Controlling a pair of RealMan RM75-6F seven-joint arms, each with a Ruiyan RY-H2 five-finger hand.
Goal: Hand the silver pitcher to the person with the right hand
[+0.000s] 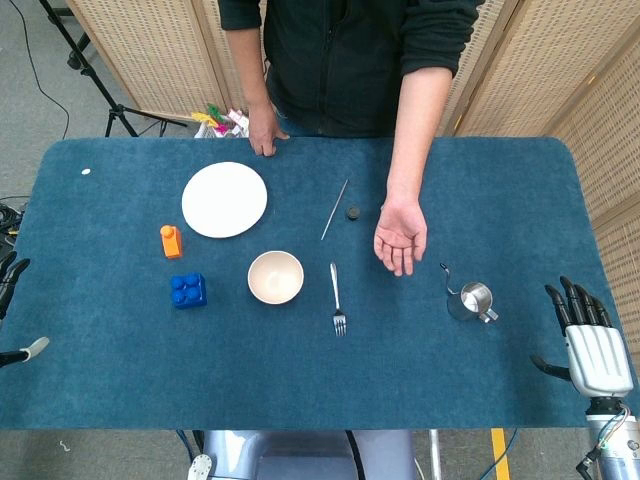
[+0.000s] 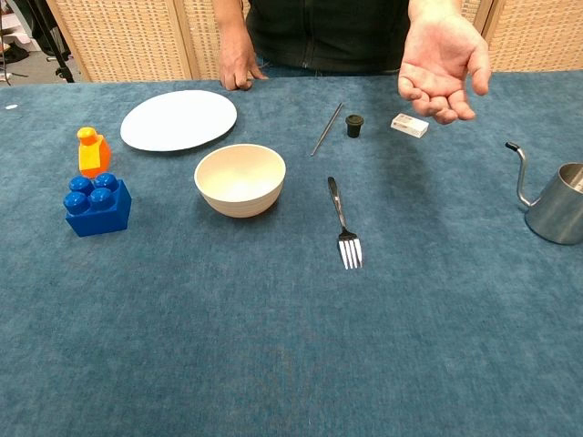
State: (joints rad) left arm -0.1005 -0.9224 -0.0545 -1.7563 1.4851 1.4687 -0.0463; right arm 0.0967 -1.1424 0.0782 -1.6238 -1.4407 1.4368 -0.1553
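Tabletop (image 1: pixel 300 380) is covered w/ deep blue cloth. Woven wicker screen panels (image 1: pixel 140 50) are set behind it, on grey floor (image 1: pixel 30 100). A black tripod leg (image 1: pixel 90 70) and cables are seen at upper left.

Count on the counter (image 1: pixel 300 380): 1 silver pitcher (image 1: pixel 472 299) at 3 o'clock, 1 white plate (image 1: pixel 225 199) at 11, 1 cream bowl (image 1: pixel 275 277) near centre, 1 fork (image 1: pixel 337 298), 1 thin metal rod (image 1: pixel 334 209), 1 small black cap (image 1: pixel 353 212), 1 white eraser-like block (image 2: pixel 409 125), 1 blue brick (image 1: pixel 188 290), 1 orange block (image 1: pixel 171 241) at 9. 2 of the person's hands: 1 open palm up (image 1: pixel 401 235), 1 resting on the far edge (image 1: pixel 265 132). 2 robot hands: right robot hand (image 1: pixel 590 340) at 4, left robot hand (image 1: pixel 12 300) at 8.
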